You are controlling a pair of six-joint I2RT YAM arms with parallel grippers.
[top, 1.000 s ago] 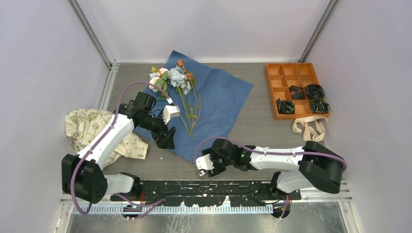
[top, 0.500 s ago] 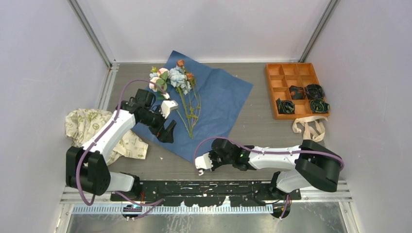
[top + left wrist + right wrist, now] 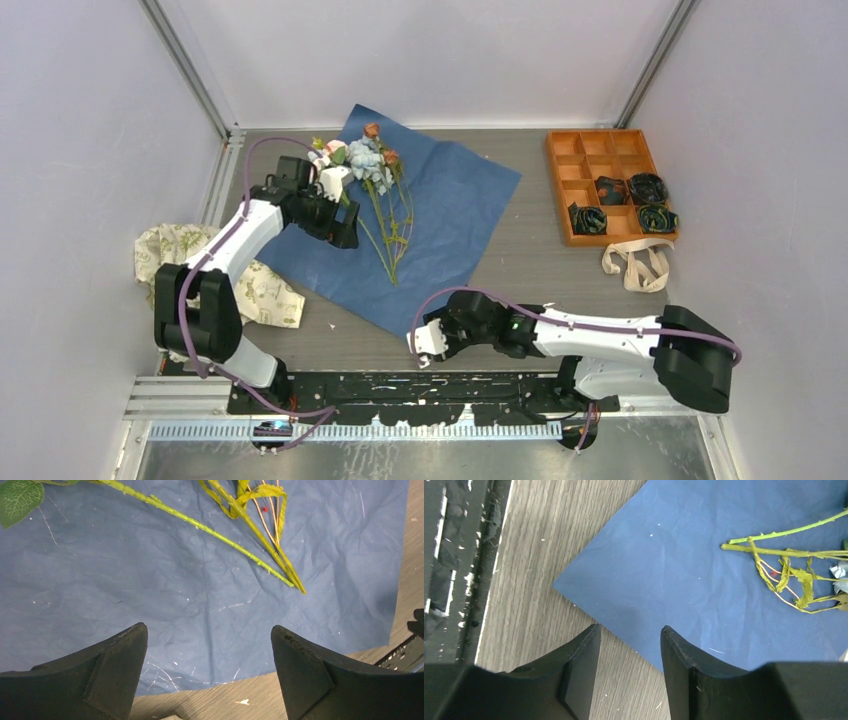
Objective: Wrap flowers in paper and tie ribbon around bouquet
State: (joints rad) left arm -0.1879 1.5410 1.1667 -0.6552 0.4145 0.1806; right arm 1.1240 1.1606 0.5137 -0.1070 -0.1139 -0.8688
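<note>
Spread flat on the grey wood-grain tabletop (image 3: 520,260): creased, matte dark blue paper (image 3: 440,215), a square set cornerwise. Across its left half, flowers (image 3: 375,190) with thin knobbly green stalks, blooms at the far end. Left tool (image 3: 208,629) gaping wide above the sheet, gripping nothing; now further up the left edge, beside the blooms, than a second ago. Right tool (image 3: 630,628) partly parted, empty, just short of the near corner.

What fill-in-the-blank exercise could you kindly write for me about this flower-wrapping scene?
The flowers lie on the ____ paper.
The ribbon lies beside the ____ compartment tray.
The left end effector hangs over the paper with jaws ____.
Missing words: blue; orange; open.
</note>
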